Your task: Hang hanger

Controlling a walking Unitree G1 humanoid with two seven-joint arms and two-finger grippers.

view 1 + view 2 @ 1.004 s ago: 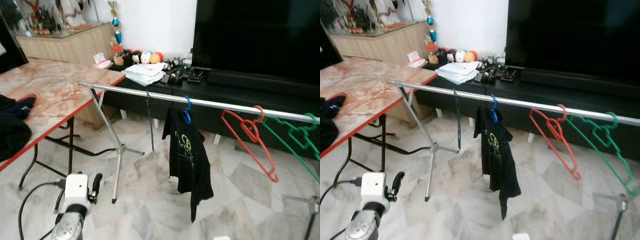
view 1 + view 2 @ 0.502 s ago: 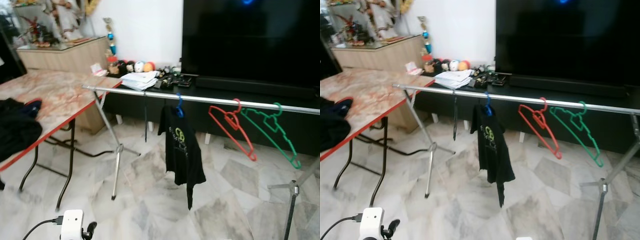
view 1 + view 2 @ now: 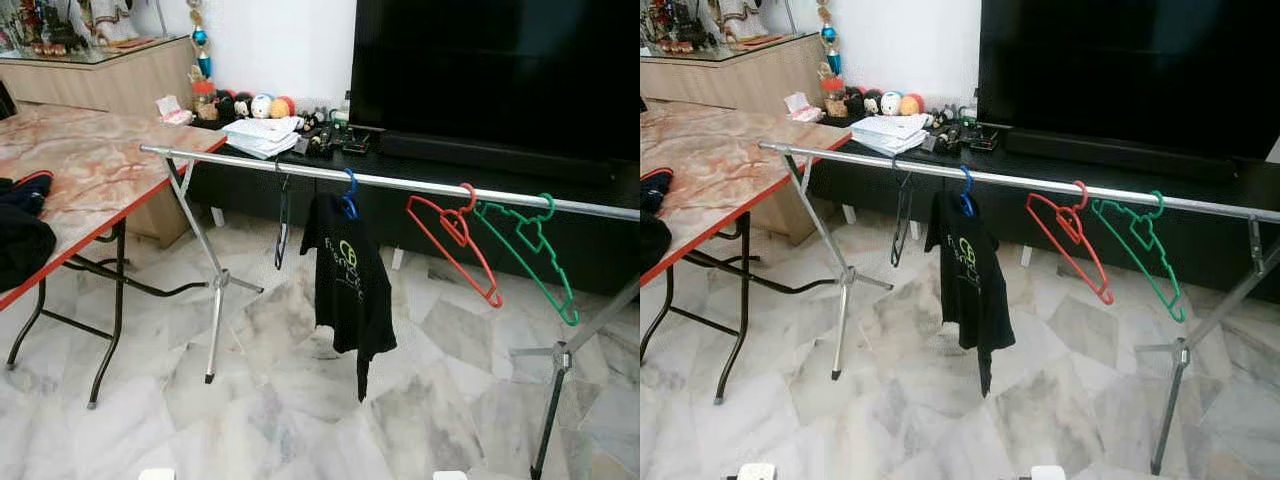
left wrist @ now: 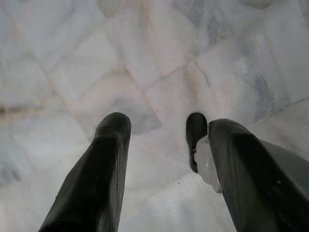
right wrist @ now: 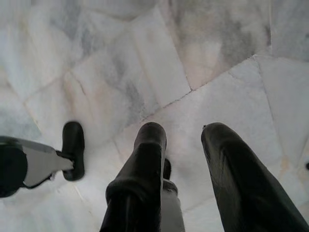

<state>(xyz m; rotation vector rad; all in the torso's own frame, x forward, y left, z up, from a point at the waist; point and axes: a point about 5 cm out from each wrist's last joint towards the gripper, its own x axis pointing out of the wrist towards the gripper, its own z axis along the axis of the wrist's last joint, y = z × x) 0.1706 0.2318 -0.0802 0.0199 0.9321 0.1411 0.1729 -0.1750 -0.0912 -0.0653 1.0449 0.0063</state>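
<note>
A silver clothes rail (image 3: 420,184) on tripod legs spans the room in front of me. On it hang a thin black hanger (image 3: 283,222), a blue hanger (image 3: 349,203) carrying a black T-shirt (image 3: 347,285), a bare red hanger (image 3: 455,250) and a bare green hanger (image 3: 530,258). My left gripper (image 4: 164,125) hangs low over the marble floor, open, with nothing between its fingers. My right gripper (image 5: 184,129) also points down at the floor, open and empty, its fingers a little closer together.
A marble-topped table (image 3: 90,180) with a red edge stands at the left, black clothing (image 3: 18,235) lying on it. Behind the rail are a low black cabinet (image 3: 470,160) with clutter and a large dark TV (image 3: 500,70). The rack's tripod feet (image 3: 215,300) spread over the floor.
The camera has pulled back and lifted, so more of the rail and its right leg show. My left arm has sunk out of the bottom of the head view.
</note>
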